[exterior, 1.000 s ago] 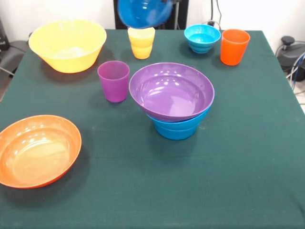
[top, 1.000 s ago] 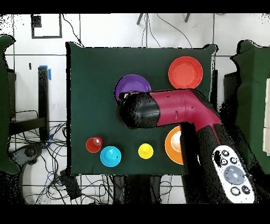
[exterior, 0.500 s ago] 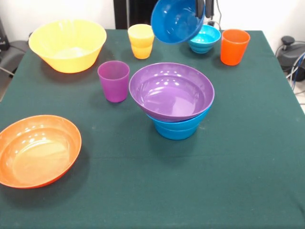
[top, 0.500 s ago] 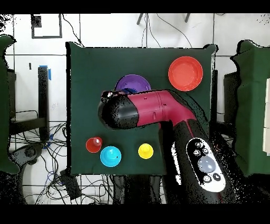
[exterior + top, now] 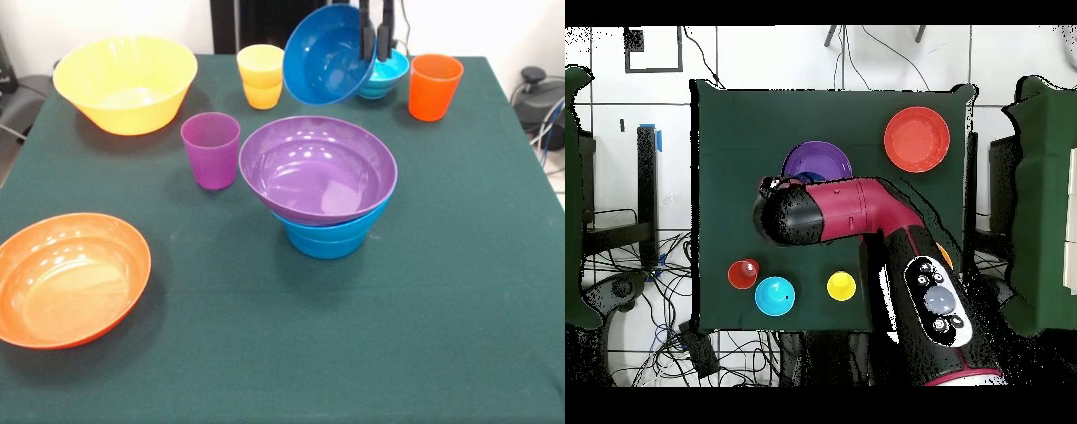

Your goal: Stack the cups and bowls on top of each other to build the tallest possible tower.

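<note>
Fingers [image 5: 377, 40] gripping tilted blue bowl [image 5: 328, 55] by its rim (held aloft), purple bowl [image 5: 318, 168] below — stacked on another blue one [image 5: 328, 237]

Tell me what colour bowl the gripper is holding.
Mid-blue bowl, held tilted by the gripper; clearest in the front view.

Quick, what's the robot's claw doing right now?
End effector: closed on the rim of the blue bowl, held tilted in the air.

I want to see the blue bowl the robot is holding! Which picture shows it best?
The front view: the glossy mid-blue plastic bowl hangs tilted, its rim pinched by the gripper. Overhead, the red and black arm hides it.
</note>
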Available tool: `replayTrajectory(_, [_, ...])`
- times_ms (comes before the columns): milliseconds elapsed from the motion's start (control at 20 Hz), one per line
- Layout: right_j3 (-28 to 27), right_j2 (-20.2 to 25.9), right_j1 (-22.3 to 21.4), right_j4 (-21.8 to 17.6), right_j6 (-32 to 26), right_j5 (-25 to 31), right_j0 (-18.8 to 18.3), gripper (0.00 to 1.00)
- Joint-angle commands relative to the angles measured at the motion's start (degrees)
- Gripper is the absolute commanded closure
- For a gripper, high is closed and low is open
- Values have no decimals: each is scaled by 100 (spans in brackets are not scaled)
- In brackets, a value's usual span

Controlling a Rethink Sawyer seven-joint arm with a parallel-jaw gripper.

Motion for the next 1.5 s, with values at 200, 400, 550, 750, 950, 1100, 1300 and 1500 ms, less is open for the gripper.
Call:
replayTrajectory(200, [-380,-1306,544,-371,1328,-732,818,100])
replayTrajectory(400, [-458,-1612,657,-253,1358,-965,1082,100])
replayTrajectory(550, [-495,-1854,784,-233,1408,-1198,1276,100])
replayTrajectory(750, [-502,-2140,943,-167,1481,-1488,1472,100])
replayTrajectory(950, [-584,-2329,1277,-35,1521,-1853,1613,100])
replayTrajectory(1100, [-583,-2443,1431,69,1539,-2087,1702,100])
replayTrajectory(1300, [-589,-2554,1557,204,1522,-2263,1817,100])
replayTrajectory(1500, [-602,-2653,1609,363,1483,-2336,1939,100])
